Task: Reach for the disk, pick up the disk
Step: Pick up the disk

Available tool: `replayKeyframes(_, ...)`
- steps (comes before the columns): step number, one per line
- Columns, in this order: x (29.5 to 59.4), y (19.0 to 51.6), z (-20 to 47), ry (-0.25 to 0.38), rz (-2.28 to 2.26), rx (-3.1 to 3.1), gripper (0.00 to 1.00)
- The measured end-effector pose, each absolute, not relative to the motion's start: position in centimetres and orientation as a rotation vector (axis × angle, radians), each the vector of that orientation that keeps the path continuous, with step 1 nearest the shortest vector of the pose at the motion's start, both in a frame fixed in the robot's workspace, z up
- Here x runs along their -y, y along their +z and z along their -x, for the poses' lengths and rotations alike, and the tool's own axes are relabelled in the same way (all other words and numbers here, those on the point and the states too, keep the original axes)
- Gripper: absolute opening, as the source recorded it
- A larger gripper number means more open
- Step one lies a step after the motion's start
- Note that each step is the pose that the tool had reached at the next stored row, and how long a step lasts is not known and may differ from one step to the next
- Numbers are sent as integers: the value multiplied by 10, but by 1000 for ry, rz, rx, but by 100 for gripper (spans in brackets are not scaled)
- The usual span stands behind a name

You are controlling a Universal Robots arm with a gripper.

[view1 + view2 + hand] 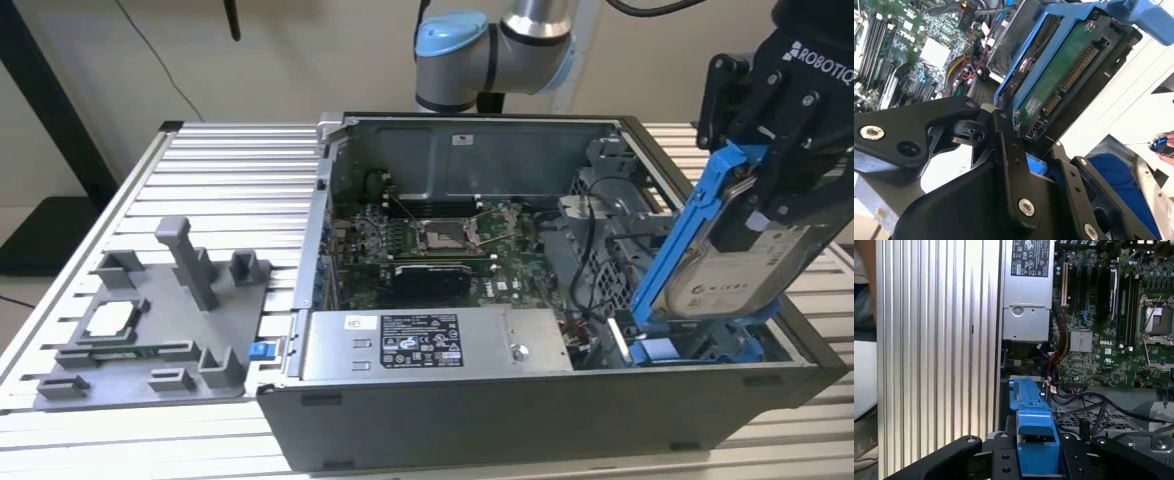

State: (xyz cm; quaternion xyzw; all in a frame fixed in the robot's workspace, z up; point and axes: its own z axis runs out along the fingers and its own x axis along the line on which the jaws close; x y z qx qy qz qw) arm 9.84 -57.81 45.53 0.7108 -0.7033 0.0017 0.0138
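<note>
Gripper (774, 215) was clamped on the disk (727, 270), fingers closed across its broad flat faces near the upper end. Disk stood nearly upright, tilted, long axis running from the gripper down toward the drive bay at the exterior view's right of the open PC case (441, 420); lower end looked just at or above the blue bay bracket (694, 350), can't tell if touching. So the disk hung below the gripper, not beside it. In the second wrist view the disk's green circuit board (1059, 85) faced the camera, a finger (1011, 160) against its edge. Power supply (434, 345) and motherboard (427, 250) sat apart from it
</note>
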Motion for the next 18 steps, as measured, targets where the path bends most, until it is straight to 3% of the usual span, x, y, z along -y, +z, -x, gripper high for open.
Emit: replayKeyframes(18, 579, 449, -105, 1, -2205, 2200, 0)
